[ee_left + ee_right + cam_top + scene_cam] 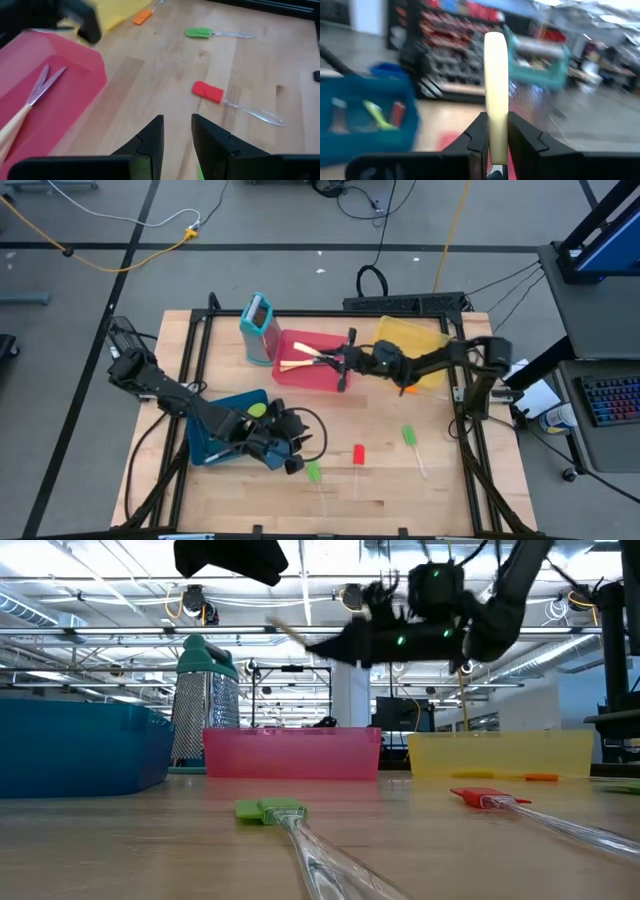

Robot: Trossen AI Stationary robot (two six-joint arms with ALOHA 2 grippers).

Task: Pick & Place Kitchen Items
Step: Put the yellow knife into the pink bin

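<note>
Green spatula nearest, loose with red and green ones at 6 o'clock; right gripper holding cream-handled knife over red tray, left gripper narrowly open, empty; roughly half sorted.

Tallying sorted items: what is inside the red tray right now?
Inside the red tray, cream-handled knives lie crossed, blades on the tray floor. The right tool hangs above the tray, shut on another cream-handled knife, and covers part of the tray in the high view.
</note>
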